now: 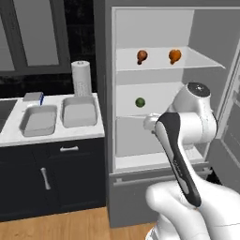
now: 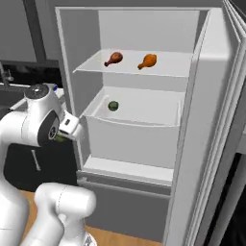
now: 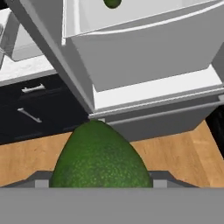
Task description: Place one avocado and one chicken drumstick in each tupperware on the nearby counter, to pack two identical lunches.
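My claw (image 3: 99,186) pinching dark-green pebbly avocado (image 3: 100,157), hanging outside open fridge. Second round green avocado (image 1: 139,102) sitting in fridge drawer; two orange-brown chicken drumsticks (image 1: 142,56) lying on shelf above. Light-grey rectangular tupperware (image 1: 38,119) on marble surface (image 1: 56,135).

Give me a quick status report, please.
Hand shut on avocado. Second avocado, both drumsticks in fridge. Both containers empty.
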You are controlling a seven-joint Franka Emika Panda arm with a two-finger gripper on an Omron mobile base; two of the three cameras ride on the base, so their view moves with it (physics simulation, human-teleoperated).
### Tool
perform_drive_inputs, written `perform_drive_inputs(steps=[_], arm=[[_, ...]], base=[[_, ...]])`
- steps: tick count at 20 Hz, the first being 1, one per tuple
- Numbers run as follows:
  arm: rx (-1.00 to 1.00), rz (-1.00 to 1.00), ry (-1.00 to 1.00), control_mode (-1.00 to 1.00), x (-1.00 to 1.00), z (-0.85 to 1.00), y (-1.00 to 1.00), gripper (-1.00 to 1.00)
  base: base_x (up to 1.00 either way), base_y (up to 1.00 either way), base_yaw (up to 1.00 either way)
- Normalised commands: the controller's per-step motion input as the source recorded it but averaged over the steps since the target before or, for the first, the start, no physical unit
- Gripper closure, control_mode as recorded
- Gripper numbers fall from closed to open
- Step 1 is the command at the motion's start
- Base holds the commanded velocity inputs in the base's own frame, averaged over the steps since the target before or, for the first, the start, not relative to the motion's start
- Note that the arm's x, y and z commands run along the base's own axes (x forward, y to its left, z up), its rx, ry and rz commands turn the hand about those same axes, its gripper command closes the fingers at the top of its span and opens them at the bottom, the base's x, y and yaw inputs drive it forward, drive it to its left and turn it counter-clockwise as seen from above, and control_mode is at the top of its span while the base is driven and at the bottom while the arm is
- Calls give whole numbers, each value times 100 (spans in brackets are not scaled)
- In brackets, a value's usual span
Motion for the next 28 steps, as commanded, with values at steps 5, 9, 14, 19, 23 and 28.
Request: perform_drive_inputs(steps=[5, 9, 14, 19, 23, 28], arm=[[0, 0, 0, 100, 0, 0, 0, 100], [0, 0, 0, 100, 0, 0, 0, 100], [0, 0, 0, 100, 0, 0, 0, 100], [0, 0, 0, 100, 0, 0, 0, 100], [0, -10, 3, -100, 97, -93, 0, 100], [0, -2, 7, -100, 84, -100, 12, 100]], base=[[12, 100, 9], [100, 100, 0], [100, 96, -2], [100, 33, -13], [0, 0, 0], [0, 0, 0]])
